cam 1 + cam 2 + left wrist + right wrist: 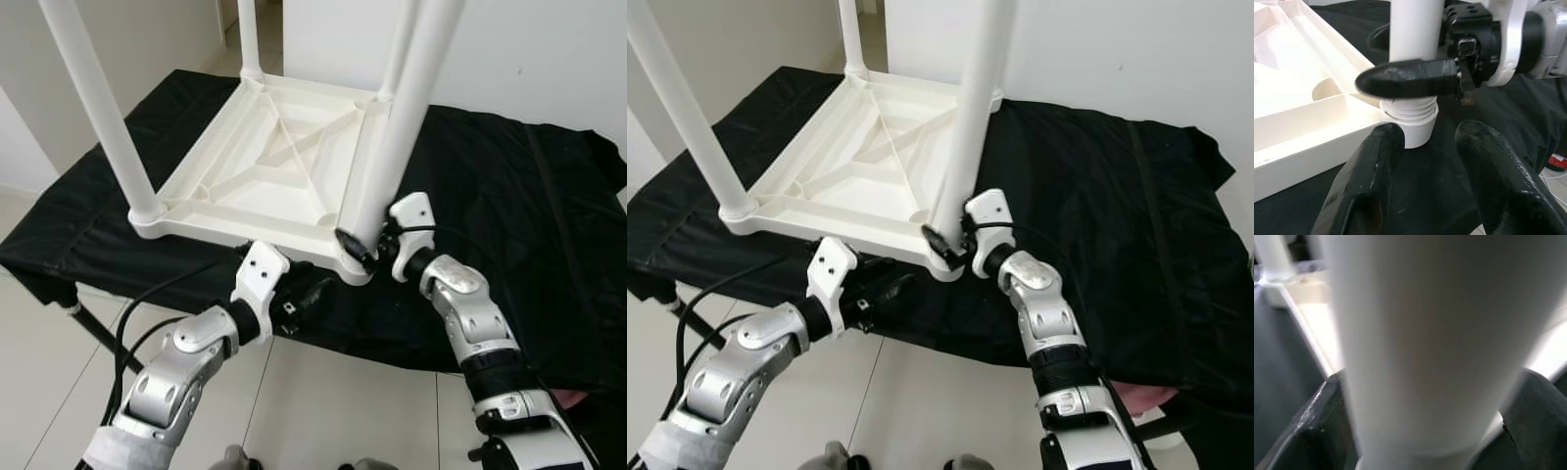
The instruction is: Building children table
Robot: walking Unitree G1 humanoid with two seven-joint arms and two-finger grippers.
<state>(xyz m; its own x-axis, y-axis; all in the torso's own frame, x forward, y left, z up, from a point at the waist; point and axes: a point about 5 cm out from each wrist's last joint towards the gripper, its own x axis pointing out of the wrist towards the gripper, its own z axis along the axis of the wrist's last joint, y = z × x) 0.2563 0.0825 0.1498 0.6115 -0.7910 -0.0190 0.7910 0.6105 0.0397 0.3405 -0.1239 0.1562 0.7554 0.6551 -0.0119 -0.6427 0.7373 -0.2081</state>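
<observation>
Head view: upturned white plastic children's table (265, 162) lying on black-draped bench (529, 196), right hand (370, 243) pinching near white tubular leg (392, 147) at its socket. Left wrist: left hand (1425, 186) spread below threaded collar (1413, 110). Right wrist: leg between fingers; better twisted straight, upright

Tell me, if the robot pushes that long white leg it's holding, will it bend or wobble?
Probably no bending: the white leg looks like thick, stiff plastic tube. It might wobble, since threads show above its socket, so it seems not fully screwed in. Its smooth surface could slip between the right gripper fingers.
</observation>
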